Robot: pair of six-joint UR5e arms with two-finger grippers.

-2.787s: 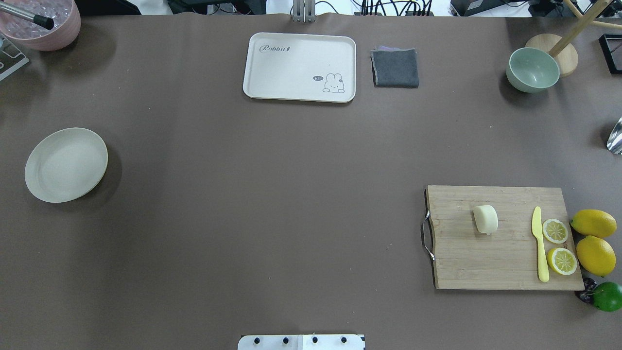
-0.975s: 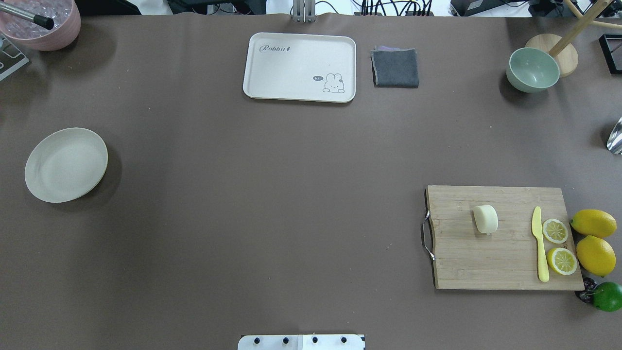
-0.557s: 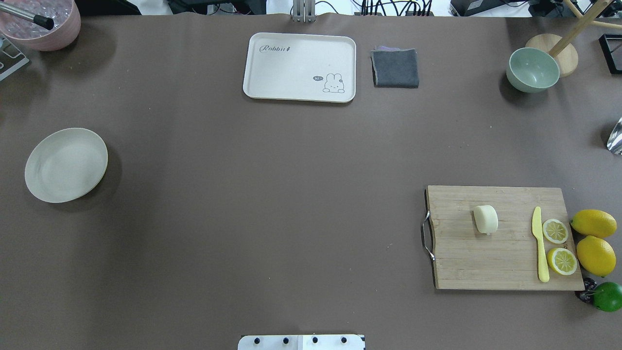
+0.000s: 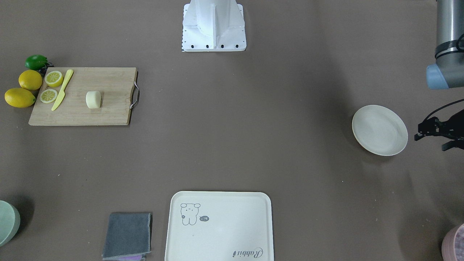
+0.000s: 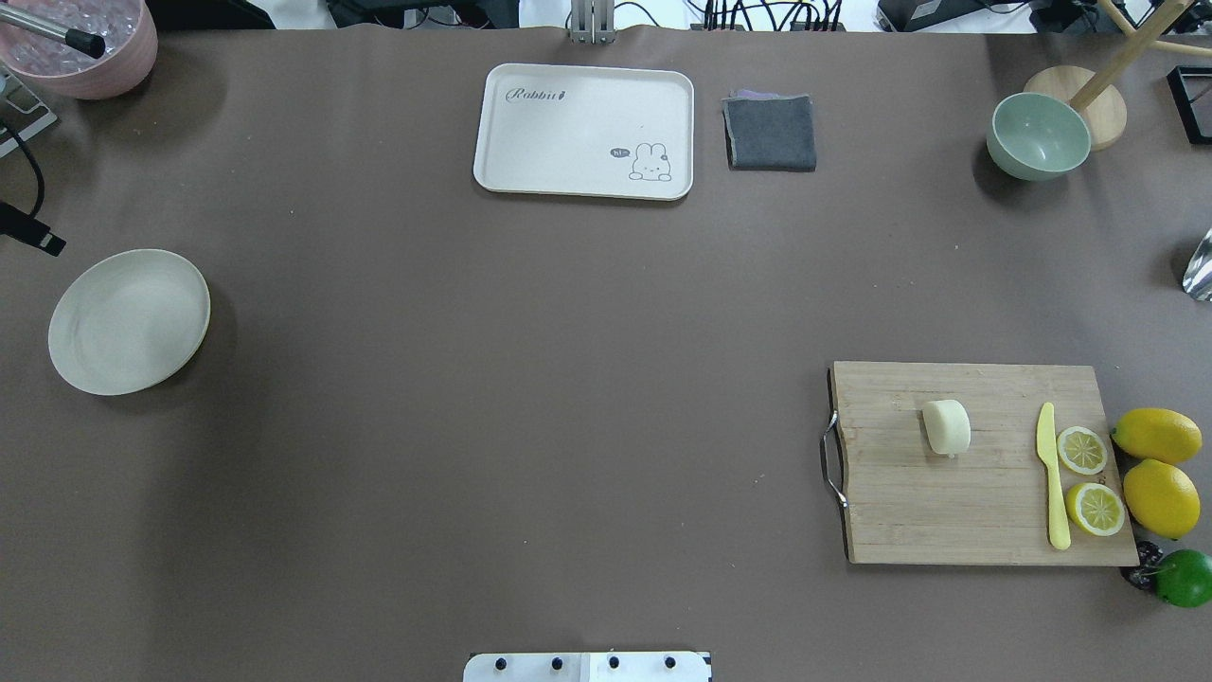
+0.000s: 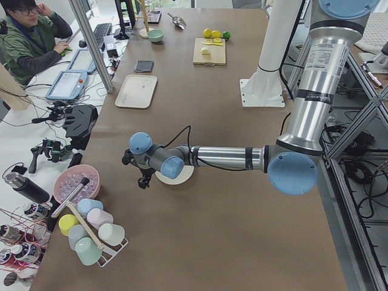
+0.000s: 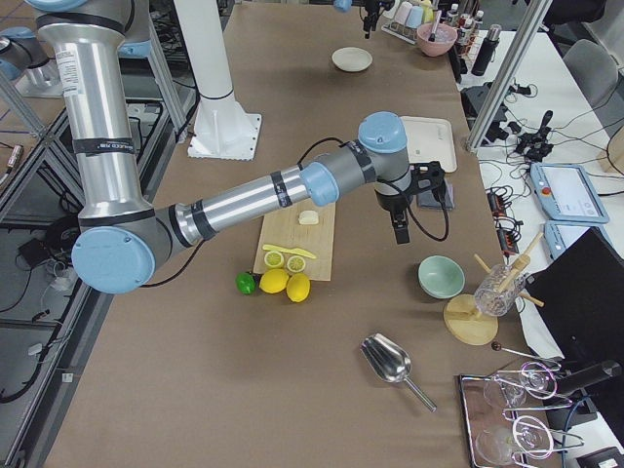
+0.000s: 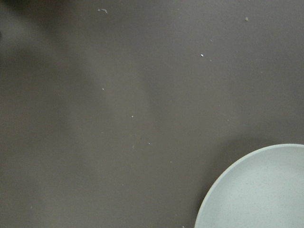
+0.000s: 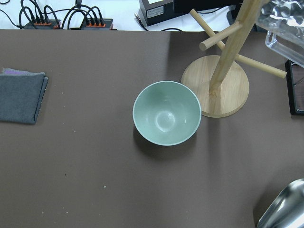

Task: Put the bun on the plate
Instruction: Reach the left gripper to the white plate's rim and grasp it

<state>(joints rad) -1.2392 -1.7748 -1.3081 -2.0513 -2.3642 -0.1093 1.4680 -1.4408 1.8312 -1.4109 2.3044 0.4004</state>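
The bun (image 5: 947,426), a pale cream lump, lies on the wooden cutting board (image 5: 975,511) at the table's right; it also shows in the front view (image 4: 93,99). Far across the table, near the left edge, sits the off-white plate (image 5: 129,321), with nothing on it. My left gripper (image 6: 143,179) hangs beside the plate's outer side, and its black fingers and part of the grey arm reach into the front view. It is open. My right gripper (image 7: 401,232) hovers beyond the board, above the green bowl (image 9: 166,118); it is open.
On the board lie a yellow knife (image 5: 1051,474) and two lemon slices (image 5: 1082,450); lemons (image 5: 1157,434) and a lime (image 5: 1184,576) sit beside it. A cream tray (image 5: 584,131), grey cloth (image 5: 770,133), wooden stand (image 5: 1089,104) and pink bowl (image 5: 85,47) line the far side. A person (image 6: 30,36) sits nearby.
A black part of my left arm with its cable has come into the overhead view at the left edge, just above the plate. Bun and plate have not moved.
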